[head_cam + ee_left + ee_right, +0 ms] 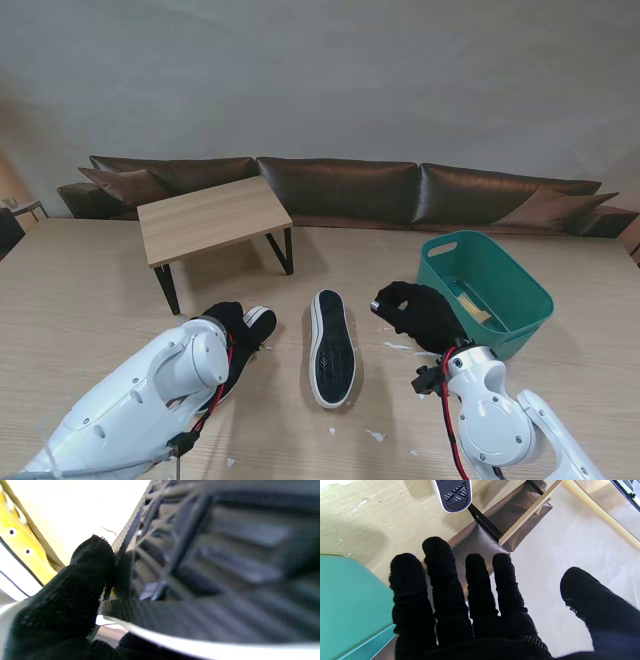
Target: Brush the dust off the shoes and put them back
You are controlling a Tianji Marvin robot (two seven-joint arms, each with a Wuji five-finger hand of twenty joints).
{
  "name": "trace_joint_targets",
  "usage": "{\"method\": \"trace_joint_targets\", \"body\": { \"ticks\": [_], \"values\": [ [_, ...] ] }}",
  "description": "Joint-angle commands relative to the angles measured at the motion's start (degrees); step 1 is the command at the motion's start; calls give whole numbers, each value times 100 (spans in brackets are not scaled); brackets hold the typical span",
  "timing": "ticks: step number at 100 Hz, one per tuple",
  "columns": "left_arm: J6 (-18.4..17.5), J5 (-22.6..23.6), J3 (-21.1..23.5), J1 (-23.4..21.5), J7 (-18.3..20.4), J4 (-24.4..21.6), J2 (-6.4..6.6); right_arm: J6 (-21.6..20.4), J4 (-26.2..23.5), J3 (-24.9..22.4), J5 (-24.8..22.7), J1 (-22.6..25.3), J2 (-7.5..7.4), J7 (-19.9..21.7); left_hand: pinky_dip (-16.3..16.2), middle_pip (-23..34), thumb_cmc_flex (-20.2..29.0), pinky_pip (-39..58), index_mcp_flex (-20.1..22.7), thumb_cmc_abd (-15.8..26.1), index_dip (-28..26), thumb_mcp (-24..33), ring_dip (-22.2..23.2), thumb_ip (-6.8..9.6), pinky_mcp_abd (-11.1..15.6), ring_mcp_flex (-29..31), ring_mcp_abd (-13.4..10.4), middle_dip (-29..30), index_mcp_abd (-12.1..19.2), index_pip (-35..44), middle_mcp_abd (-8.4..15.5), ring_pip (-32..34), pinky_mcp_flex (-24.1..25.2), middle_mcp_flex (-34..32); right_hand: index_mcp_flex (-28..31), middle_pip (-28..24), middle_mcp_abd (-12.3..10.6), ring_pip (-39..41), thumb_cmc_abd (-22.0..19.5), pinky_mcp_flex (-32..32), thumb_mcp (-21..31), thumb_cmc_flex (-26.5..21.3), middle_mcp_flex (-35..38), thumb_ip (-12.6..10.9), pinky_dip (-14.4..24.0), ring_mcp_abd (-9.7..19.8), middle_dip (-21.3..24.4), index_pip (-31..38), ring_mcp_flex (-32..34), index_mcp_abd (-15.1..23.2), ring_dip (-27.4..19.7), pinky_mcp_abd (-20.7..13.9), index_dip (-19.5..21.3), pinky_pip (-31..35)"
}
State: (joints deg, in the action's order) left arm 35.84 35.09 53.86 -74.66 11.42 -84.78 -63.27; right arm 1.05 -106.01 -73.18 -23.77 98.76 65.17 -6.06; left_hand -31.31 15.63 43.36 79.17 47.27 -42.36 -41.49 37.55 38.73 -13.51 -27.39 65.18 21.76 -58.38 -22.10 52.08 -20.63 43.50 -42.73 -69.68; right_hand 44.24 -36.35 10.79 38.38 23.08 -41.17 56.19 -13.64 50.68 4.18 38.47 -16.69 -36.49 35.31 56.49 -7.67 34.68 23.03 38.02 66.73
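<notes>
Shoes, two, yellow with black soles and white rims: one (pixel 332 347) lies sole-up on the wooden table top (pixel 80 300) between the arms; the other (pixel 252 325) sits to its left, gripped by the left hand (pixel 228 325), black-gloved fingers (pixel 90 562) closed against its grooved sole. Right hand (pixel 420 312), black-gloved, hangs empty with fingers spread, just beside the teal basket (pixel 520 300). Small wooden bench (pixel 210 218) stands farther from me, before a brown sofa (pixel 340 185).

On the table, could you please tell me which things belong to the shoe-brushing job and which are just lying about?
Part of the job:
- shoe lying sole up mid-table
- second shoe held in the left hand
- right hand, open, beside the green basket

Just lying about:
- small wooden table
- brown sofa
</notes>
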Motion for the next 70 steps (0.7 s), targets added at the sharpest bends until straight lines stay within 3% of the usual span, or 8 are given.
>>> {"method": "trace_joint_targets", "body": {
  "ticks": [1,18,39,55,70],
  "values": [
    [-155,0,139,-158,2,-150,92,39,-51,66,7,15,42,58,80,-36,2062,-87,115,47,-233,1323,98,324,301,225,-318,43,699,760,503,-59,-65,-98,58,12,107,83,-202,1259,47,-130,40,-140,110,-43,20,-36,47,-47,5,147,13,-29],
    [-923,195,733,-648,-118,-683,102,227,-114,243,8,-120,63,13,99,-80,2112,-211,193,1,-186,1316,199,343,362,183,-256,82,791,743,538,-181,34,-95,-85,39,112,91,-170,1250,79,-156,-72,-136,104,-27,28,-85,42,21,9,143,-1,-25],
    [-2393,239,1329,-1056,-397,-1088,94,559,-134,586,-46,-413,117,-136,91,-116,2113,-314,255,5,-132,1274,275,376,392,180,-269,138,917,723,602,-299,108,-119,-486,31,37,121,-45,1283,108,-163,-425,-121,94,14,20,-165,-43,141,25,100,-3,-35],
    [-3574,165,1581,-1172,-680,-1066,81,903,-95,904,-22,-725,161,-169,96,-148,2103,-451,250,59,-94,1209,315,423,403,123,-304,174,1031,714,672,-401,217,-98,-1162,158,-23,153,177,1414,129,-180,-964,-87,115,78,153,-556,-243,441,28,11,-246,-62],
    [-4163,63,1610,-1143,-813,-963,70,1192,-66,1190,67,-1038,164,17,59,-194,2094,-522,345,53,20,1132,342,484,396,100,-320,274,1179,713,747,-527,296,-145,-2110,365,-112,90,585,1710,70,-153,-1791,-41,170,154,369,-869,-733,758,6,-164,-502,-143]
  ]
}}
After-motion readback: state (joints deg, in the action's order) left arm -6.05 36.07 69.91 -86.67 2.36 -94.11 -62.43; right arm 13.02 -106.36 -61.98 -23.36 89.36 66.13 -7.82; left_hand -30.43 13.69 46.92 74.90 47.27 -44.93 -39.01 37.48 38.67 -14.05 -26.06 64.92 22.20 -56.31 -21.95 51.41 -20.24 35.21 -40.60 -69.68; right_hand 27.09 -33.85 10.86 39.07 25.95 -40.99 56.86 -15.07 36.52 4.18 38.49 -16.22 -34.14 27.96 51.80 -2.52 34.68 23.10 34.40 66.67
